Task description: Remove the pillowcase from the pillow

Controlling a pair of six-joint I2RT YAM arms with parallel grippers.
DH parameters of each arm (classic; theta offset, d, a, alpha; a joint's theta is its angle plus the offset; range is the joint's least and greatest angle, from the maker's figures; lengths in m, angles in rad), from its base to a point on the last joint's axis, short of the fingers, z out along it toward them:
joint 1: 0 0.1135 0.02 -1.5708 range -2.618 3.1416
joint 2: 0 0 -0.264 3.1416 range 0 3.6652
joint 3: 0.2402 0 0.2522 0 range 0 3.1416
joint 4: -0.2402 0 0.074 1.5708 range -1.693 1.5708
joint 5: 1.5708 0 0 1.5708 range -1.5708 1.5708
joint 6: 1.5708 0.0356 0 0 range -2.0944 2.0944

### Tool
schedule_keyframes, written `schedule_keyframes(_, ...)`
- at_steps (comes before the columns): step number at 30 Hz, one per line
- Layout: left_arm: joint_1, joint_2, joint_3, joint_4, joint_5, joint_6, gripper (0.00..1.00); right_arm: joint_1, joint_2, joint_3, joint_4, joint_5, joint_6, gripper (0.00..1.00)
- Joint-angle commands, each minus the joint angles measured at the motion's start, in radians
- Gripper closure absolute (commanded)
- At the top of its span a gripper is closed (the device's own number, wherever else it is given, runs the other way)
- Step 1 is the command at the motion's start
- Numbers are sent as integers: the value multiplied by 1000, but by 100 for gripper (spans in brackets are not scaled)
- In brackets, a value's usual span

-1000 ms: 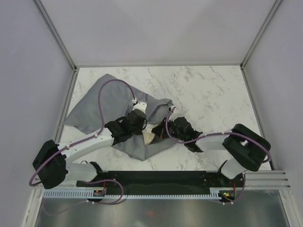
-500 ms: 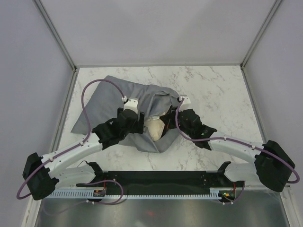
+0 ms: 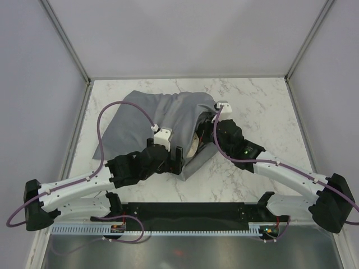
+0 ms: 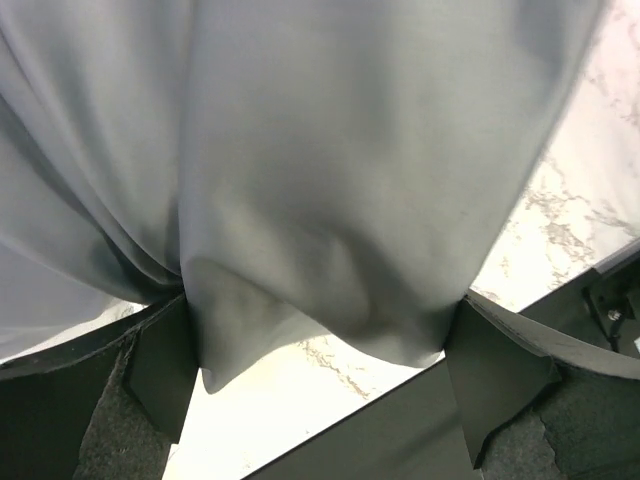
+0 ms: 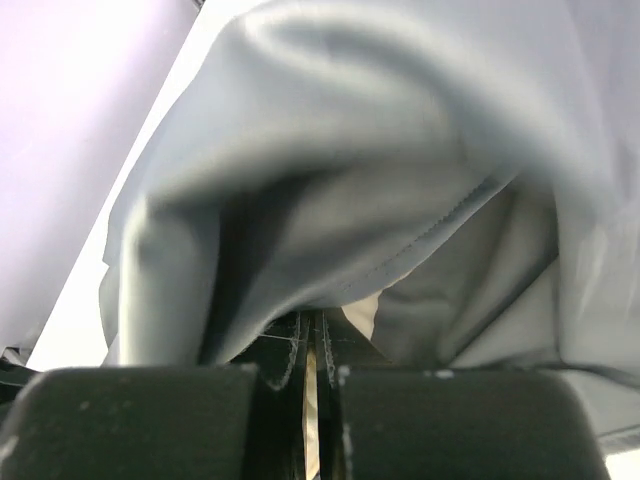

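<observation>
The grey pillowcase (image 3: pixel 160 117) lies bunched on the left half of the marble table (image 3: pixel 263 106). A bit of the cream pillow (image 3: pixel 194 147) shows at its mouth on the near right. My left gripper (image 3: pixel 175 161) stands open at the case's near edge. In the left wrist view grey cloth (image 4: pixel 330 180) hangs loose between the spread fingers (image 4: pixel 160 370) of that gripper (image 4: pixel 318 322). My right gripper (image 3: pixel 206 129) is at the case's right side. In the right wrist view it (image 5: pixel 318 335) is shut on the grey cloth at the hem of the pillowcase (image 5: pixel 300 200).
Grey walls and metal frame posts (image 3: pixel 78 73) close in the table on three sides. A black rail (image 3: pixel 190 212) runs along the near edge between the arm bases. Purple cables (image 3: pixel 104 134) loop over the left arm above the cloth.
My left gripper has opened, let go of the grey cloth and drawn back toward the near edge. The right gripper, still shut, has moved away from the bases, and the case has shifted with it.
</observation>
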Motion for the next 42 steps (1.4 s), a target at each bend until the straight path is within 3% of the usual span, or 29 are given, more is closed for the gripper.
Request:
schedule_keyframes(1,-9,31,1,-17,-77,-89,0,-7,-37,77,64,48,-23,100)
schedule_keyframes(4,-9,40,-17,-32,-130,-97,1,-7,-59,77,50,46,-28,100)
schedule_keyframes(6,-9,42,-25,-36,-156,-94,6,-6,-69,76,35,23,-26,100)
schedule_keyframes(9,-9,48,-30,-40,-206,-78,43,-7,-91,71,6,-15,-28,100)
schedule_keyframes(10,-8,46,-28,-38,-231,-74,62,-6,-106,62,-2,-24,-28,100)
schedule_keyframes(11,-6,46,-25,-40,-242,-60,69,-7,-115,54,-8,-34,-31,100)
schedule_keyframes(13,14,48,-20,-40,-254,-44,80,-6,-143,36,-36,-52,-35,100)
schedule_keyframes(19,133,54,-28,-40,-234,21,90,-7,-246,-16,-124,-67,-48,100)
schedule_keyframes(28,261,72,45,-20,-185,110,91,-7,-378,-65,-240,-83,-55,100)
schedule_keyframes(36,369,285,162,68,-119,230,80,-7,-433,-124,-250,-170,-39,100)
schedule_keyframes(38,419,330,174,109,-75,259,74,-7,-447,-133,-255,-179,-32,100)
schedule_keyframes(42,454,437,226,126,1,290,32,-7,-462,-150,-263,-189,-25,100)
